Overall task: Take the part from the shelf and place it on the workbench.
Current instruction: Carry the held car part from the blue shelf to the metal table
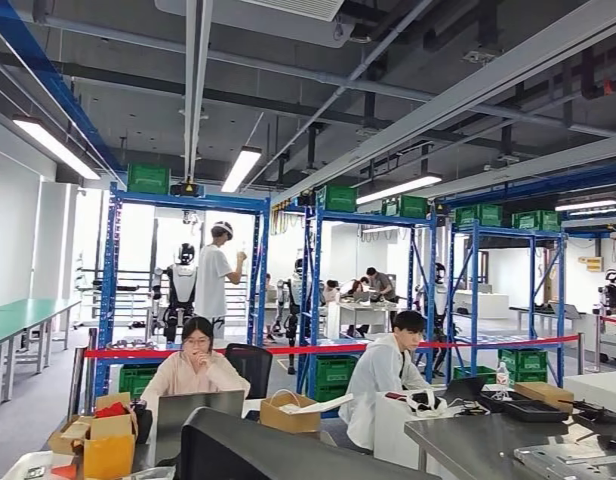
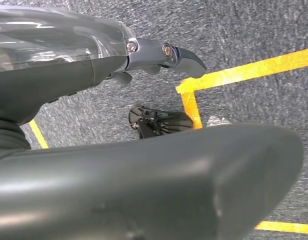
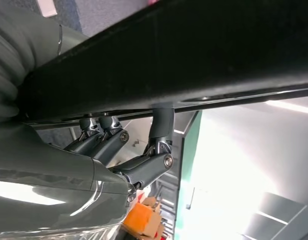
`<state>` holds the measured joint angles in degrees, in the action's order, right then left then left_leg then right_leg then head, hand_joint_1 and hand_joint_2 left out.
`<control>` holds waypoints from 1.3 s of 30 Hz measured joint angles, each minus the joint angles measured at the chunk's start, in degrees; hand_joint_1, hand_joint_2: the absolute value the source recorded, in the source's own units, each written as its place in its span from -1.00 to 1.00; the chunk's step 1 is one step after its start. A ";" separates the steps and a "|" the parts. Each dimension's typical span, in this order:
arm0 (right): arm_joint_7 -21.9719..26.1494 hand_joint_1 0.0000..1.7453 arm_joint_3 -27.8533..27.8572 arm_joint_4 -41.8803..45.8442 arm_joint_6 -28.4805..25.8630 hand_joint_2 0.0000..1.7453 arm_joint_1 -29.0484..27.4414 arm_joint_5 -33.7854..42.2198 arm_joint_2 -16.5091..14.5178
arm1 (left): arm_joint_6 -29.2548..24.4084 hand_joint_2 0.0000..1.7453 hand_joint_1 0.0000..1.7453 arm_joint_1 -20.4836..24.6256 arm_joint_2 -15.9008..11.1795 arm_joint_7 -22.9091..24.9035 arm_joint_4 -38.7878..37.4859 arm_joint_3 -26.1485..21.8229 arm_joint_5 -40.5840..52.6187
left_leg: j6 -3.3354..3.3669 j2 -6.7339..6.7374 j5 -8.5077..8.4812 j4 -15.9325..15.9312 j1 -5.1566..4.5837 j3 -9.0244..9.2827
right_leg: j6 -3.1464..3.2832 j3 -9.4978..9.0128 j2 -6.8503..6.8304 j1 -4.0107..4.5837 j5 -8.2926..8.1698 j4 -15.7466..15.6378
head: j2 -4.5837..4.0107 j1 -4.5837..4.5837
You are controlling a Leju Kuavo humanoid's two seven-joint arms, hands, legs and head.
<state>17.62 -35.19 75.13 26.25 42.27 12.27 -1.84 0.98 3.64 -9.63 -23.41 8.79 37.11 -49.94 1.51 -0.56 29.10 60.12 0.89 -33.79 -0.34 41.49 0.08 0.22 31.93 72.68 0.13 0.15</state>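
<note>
Gripping a long flat black rigid part (image 3: 175,55) along its edge, right hand (image 3: 118,155) holds it aloft. Looks stiff, smooth, maybe slippery. Left hand (image 2: 152,57) is at the part too, over the floor.

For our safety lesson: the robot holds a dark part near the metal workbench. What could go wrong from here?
The right hand hooks the part by its edge while the left hand is at it too, but the part may still slip. The workbench already bears black trays; the part could knock them.
</note>
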 joint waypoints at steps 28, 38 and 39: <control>0.01 1.00 0.00 -0.26 0.00 1.00 0.11 0.06 -0.63 | -0.69 1.00 -1.00 -0.10 -0.68 0.81 -0.01 0.16 -1.02 | 0.00 0.16 -0.40 -0.33 0.35 -0.65 | -0.88 -0.90 0.13 0.08 3.51 1.35 | 0.00 0.02; 0.14 1.00 0.08 -0.19 0.00 1.00 0.10 0.10 -0.67 | -0.72 1.00 -1.00 -0.01 -0.74 0.64 -0.01 0.69 -1.21 | -1.88 0.04 2.51 -1.00 0.38 2.35 | 1.14 -5.09 0.28 0.49 -5.57 -13.87 | 0.08 0.10; 0.17 1.00 0.09 -0.10 0.00 1.00 0.13 0.11 -0.70 | -0.72 1.00 -1.00 0.05 -0.75 0.58 -0.01 0.73 -1.25 | -2.01 0.09 3.10 0.04 0.34 1.95 | 1.44 -5.52 0.25 0.35 -5.48 -14.27 | 0.08 0.10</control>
<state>17.79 -35.10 75.03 26.25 42.40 12.38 -2.54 0.26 3.69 -10.39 -22.82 8.79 37.85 -51.19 -0.50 -0.47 32.20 60.16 1.22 -31.84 1.10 35.97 0.33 0.56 26.45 58.41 0.21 0.25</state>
